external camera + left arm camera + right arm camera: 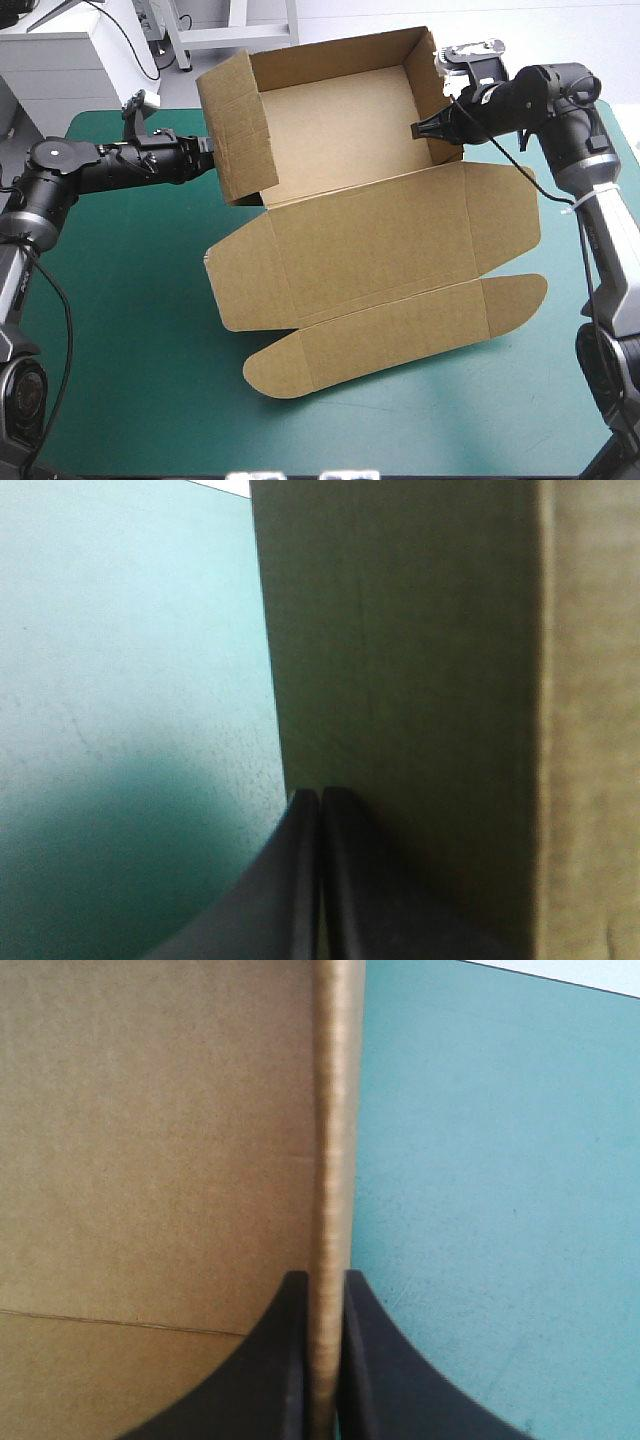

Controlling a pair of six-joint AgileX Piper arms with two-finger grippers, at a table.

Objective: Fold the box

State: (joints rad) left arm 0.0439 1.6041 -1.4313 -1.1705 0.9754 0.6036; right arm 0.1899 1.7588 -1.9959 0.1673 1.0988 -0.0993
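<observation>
The brown box (pixel 360 240) stands as an open tray at the table's far side, its lid lying flat toward the front with two rounded tabs. My left gripper (pixel 208 150) is shut, its tips against the outer face of the tall left wall (pixel 400 660); in the left wrist view the fingers (pixel 320 795) meet with no board between them. At the tray's right wall, my right gripper (pixel 425 128) is shut on the box. In the right wrist view the wall's edge (pixel 332 1110) runs straight between the fingers (pixel 325 1278).
The teal-green cover (pixel 120 330) shows in front of the lid and on both sides of the box. The lid's front flap (pixel 390 340) reaches well past mid-table. The tray's far wall sits close to the table's far edge.
</observation>
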